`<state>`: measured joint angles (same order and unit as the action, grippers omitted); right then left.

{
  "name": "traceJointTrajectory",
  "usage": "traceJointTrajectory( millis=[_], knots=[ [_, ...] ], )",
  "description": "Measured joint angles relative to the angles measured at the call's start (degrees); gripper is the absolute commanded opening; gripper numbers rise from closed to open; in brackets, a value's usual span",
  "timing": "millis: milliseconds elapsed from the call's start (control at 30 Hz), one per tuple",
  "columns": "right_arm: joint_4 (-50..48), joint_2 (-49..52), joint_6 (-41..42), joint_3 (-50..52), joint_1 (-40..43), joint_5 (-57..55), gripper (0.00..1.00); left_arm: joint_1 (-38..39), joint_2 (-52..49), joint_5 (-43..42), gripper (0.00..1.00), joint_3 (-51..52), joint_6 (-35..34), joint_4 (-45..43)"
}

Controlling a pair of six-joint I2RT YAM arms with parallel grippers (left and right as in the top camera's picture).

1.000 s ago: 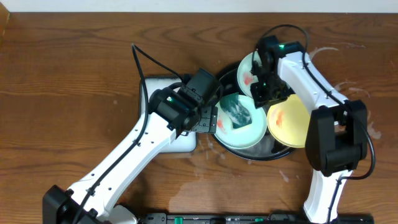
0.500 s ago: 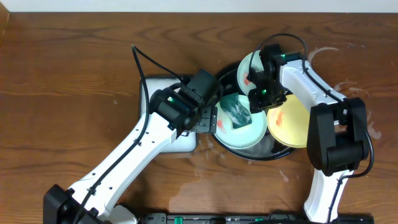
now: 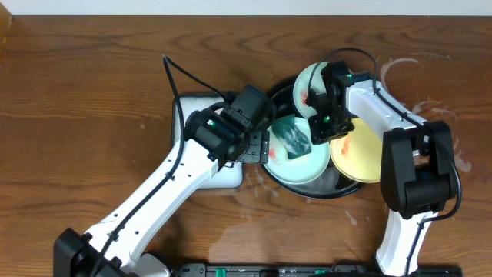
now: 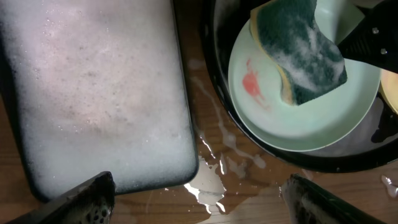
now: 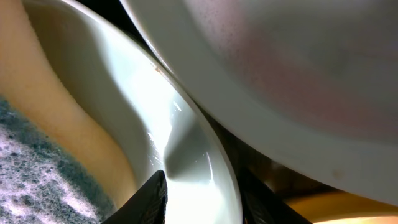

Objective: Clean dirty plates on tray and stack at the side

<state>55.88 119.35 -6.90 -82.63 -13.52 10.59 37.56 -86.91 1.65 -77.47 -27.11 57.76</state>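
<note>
Three plates lie in the black tray: a mint plate at the back, a yellow plate on the right, and a mint plate at the front left with a red smear. A soapy green sponge rests on that front plate. My right gripper straddles this plate's rim, one finger inside and one outside; I cannot see whether it clamps. My left gripper hangs wide open over the wet table, left of the black tray.
A black rectangular tray full of white foam lies left of the round black tray, partly under my left arm. Water is spilled on the wood between them. Whitish soapy rings mark the bare wood on the right.
My right gripper has come almost straight down onto the rim of the front mint plate, and its jaws have narrowed. The left arm has stayed still.
</note>
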Motion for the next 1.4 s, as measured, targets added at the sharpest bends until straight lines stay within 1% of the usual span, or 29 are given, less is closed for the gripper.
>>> traceJointTrajectory(
  millis=[33, 200, 267, 333, 367, 400, 567, 700, 867, 1100, 1233, 1400],
  knots=[
    [-0.07, -0.04, 0.0, 0.04, 0.0, 0.04, 0.45, -0.02, 0.0, 0.0, 0.88, 0.0, -0.09, -0.04],
    [-0.15, -0.22, -0.02, 0.22, -0.22, -0.28, 0.42, -0.02, 0.0, -1.25, 0.88, 0.0, -0.11, -0.11],
    [-0.04, -0.22, -0.07, 0.22, -0.2, -0.35, 0.36, 0.0, 0.0, -1.68, 0.88, 0.0, -0.11, -0.11],
    [0.07, -0.22, 0.0, 0.22, -0.22, -0.92, 0.21, 0.0, 0.0, -1.79, 0.88, 0.0, -0.11, -0.11],
    [0.2, -0.22, 0.09, 0.24, -0.2, -1.42, 0.15, -0.02, 0.0, -1.88, 0.88, 0.0, -0.11, -0.15],
    [0.24, -0.22, 0.0, 0.26, -0.2, -1.75, 0.11, 0.0, 0.0, -1.95, 0.88, 0.0, -0.11, -0.17],
    [0.46, -0.22, -0.22, 0.42, 0.09, -3.15, 0.1, 0.0, 0.0, -2.36, 0.88, 0.0, -0.11, -0.31],
    [0.5, -0.22, -0.28, 0.42, 0.09, -3.32, 0.01, 0.0, 0.0, -2.6, 0.88, 0.0, -0.11, -0.39],
    [0.68, -0.5, -0.24, 0.37, 0.2, -3.37, 0.01, 0.0, 0.0, -3.5, 0.88, 0.0, -0.09, -1.49],
    [0.83, -0.5, -0.24, 0.35, 0.2, -3.37, 0.01, 0.0, -0.02, -7.76, 0.88, 0.0, -0.55, -5.38],
    [0.81, -0.5, -0.04, 0.35, 0.2, -3.37, 0.01, 0.0, -1.05, -8.52, 0.88, 0.0, -3.21, -7.15],
    [0.76, -0.5, 0.0, 0.33, 0.2, -3.37, 0.01, -0.02, -5.4, -9.03, 0.88, 0.0, -8.24, -11.61]
  ],
)
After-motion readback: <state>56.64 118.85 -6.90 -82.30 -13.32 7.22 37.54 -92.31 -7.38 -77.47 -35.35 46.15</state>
